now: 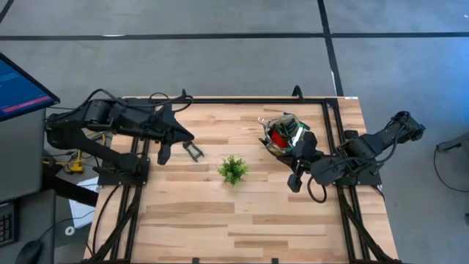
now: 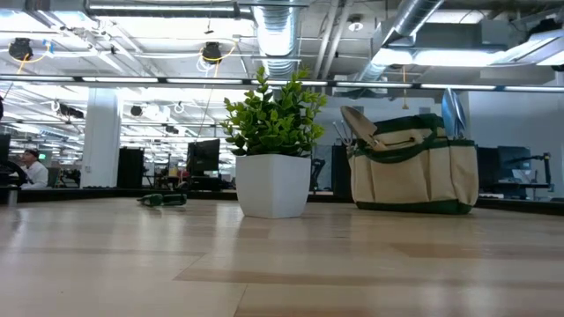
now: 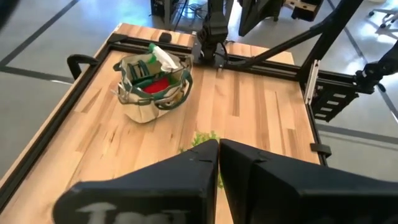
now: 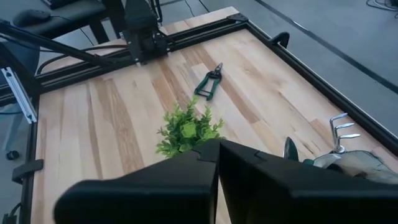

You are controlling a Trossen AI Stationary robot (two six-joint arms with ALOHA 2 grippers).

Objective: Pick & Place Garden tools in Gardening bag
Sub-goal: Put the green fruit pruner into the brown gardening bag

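Note:
The beige gardening bag (image 1: pixel 284 134) with a dark green rim stands upright on the table's far right part. Red gloves (image 3: pixel 157 85), a rake (image 4: pixel 341 132) and other tools stick out of it. The pruning shears (image 1: pixel 193 150) lie flat on the table left of centre, and also show in the right wrist view (image 4: pixel 208 83). My left gripper (image 1: pixel 163 154) is shut and empty, just left of the shears and above the table. My right gripper (image 1: pixel 295 182) is shut and empty, just near-side of the bag.
A small leafy plant in a white pot (image 1: pixel 233 170) stands at the table's middle, between the shears and the bag. Black frame rails (image 1: pixel 338 147) run along the table's left, right and far edges. A monitor (image 1: pixel 18 88) stands off the table's left.

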